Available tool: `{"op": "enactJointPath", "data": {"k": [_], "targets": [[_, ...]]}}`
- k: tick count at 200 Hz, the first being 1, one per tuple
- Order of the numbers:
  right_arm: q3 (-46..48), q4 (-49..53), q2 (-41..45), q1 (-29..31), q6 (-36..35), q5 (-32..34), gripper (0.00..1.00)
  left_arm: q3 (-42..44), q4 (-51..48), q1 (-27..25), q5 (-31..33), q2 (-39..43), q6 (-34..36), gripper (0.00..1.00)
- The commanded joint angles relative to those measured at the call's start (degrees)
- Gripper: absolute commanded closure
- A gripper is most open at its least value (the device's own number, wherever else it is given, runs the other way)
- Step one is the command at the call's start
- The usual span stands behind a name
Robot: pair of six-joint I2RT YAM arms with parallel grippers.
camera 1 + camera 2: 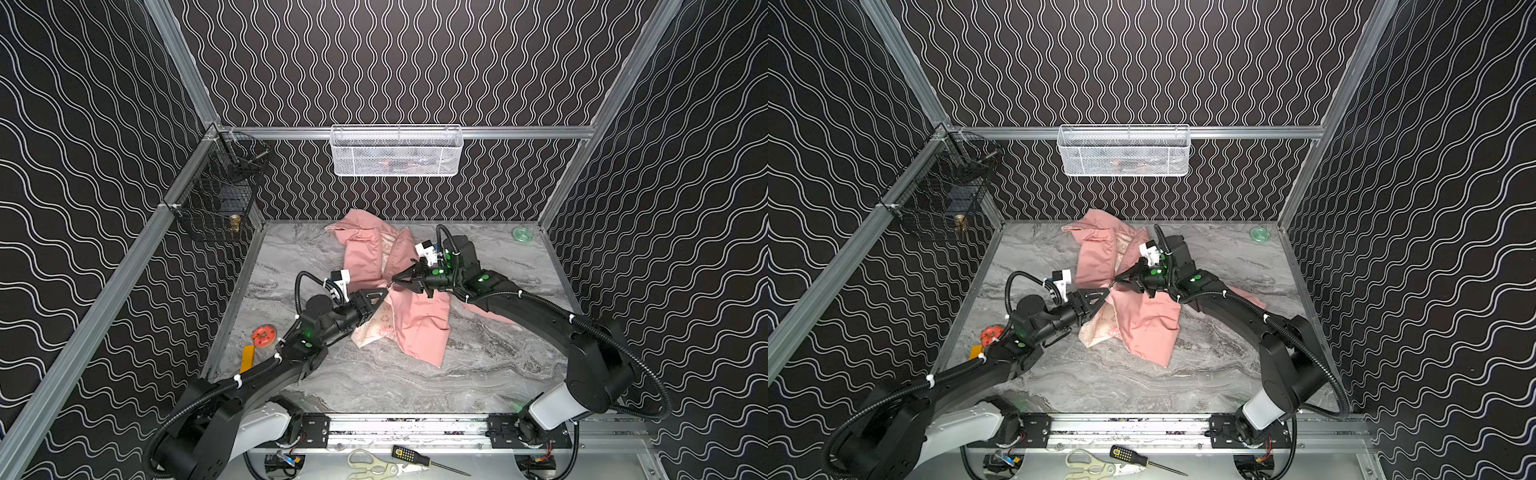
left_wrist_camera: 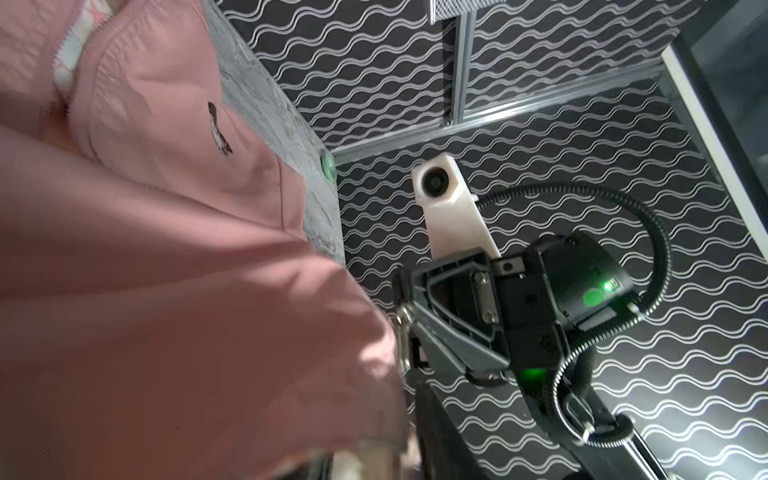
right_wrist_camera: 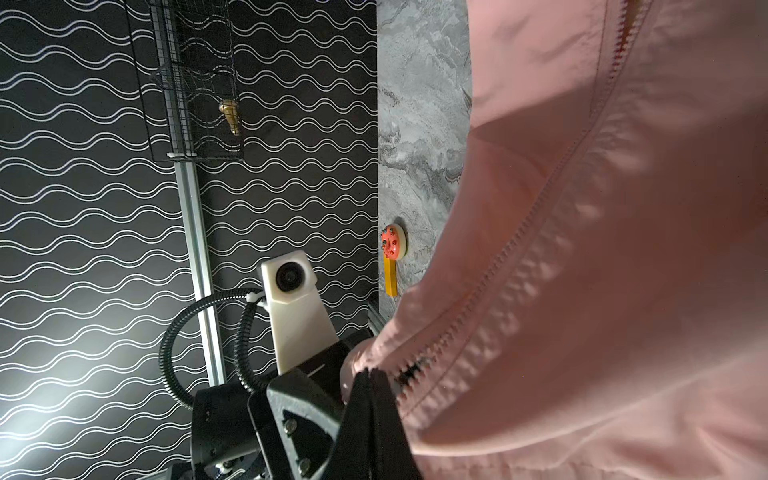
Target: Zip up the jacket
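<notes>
The salmon-pink jacket (image 1: 419,328) lies crumpled and unzipped mid-table in both top views, cream lining (image 1: 374,328) showing at its near left. My two grippers meet tip to tip at its front edge. The right gripper (image 1: 395,283) is shut on the zipper end; in the right wrist view its closed fingertips (image 3: 370,376) pinch right where the open zipper teeth (image 3: 519,257) start. The left gripper (image 1: 384,293) touches the same spot from the left. Its own jaws are blurred and buried in fabric (image 2: 166,249) in the left wrist view. A small bird print (image 2: 219,133) shows there.
A white mesh basket (image 1: 397,151) hangs on the back wall, a black wire basket (image 1: 216,195) on the left wall. A red disc (image 1: 263,335) and yellow block (image 1: 247,358) lie near the left arm, a green lid (image 1: 523,234) far right. Scissors (image 1: 374,463) lie in front.
</notes>
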State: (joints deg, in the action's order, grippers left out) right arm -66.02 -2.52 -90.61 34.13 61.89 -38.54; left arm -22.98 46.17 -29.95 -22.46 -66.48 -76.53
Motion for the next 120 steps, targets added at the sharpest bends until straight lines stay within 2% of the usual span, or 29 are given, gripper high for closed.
{"op": "enactJointPath", "data": {"k": [1,27,71,120], "targets": [[-0.52,-1.2,0.43,0.07,-0.64,-0.95,1.0,0.0,10.48,0.05,1.76,-2.03,-3.63,0.71],[-0.51,-0.6,0.64,0.1,-1.1,-1.27,1.0,0.81,13.15,0.03,2.79,-2.85,-4.99,0.8],[-0.61,-0.36,0.65,-0.12,-1.45,-1.45,1.0,1.18,10.64,0.05,2.77,-1.34,-4.23,1.0],[-0.43,-0.35,0.64,-0.7,-1.81,-1.97,1.0,1.89,10.84,0.06,2.56,-1.3,-4.68,1.0]]}}
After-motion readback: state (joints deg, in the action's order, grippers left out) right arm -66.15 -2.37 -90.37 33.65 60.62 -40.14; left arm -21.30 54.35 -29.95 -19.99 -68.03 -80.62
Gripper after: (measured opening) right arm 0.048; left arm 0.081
